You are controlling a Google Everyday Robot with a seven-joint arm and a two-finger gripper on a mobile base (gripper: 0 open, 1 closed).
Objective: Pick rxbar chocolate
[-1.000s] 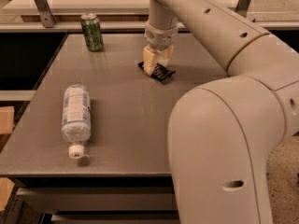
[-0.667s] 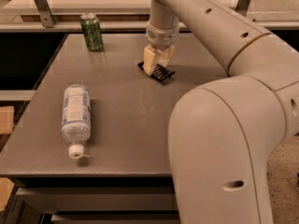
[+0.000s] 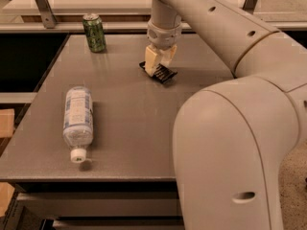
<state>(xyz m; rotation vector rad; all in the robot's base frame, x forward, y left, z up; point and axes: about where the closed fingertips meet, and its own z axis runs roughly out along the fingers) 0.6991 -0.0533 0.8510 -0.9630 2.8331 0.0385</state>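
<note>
Grey table (image 3: 144, 133), and the gripper (image 3: 159, 68) is low over it, pointing straight at the surface from the end of the cream arm (image 3: 216, 23). Directly under it is the rxbar (image 3: 166, 74), just coming off the table, its black wrapper poking out on both sides of the gripper. The gripper is touching the bar. It has clamped on the bar: the two move together. The bar is just starting to lift. Off to the picture's left of the gripper and a little further back stands the green can (image 3: 94, 32), upright, well apart. Further left and much nearer the camera lies the bottle (image 3: 77, 119) on its side, white cap towards us. Against a second ago almost nothing differs: gripper and bar slightly higher and further to the picture's left together, can and bottle unmoved
</note>
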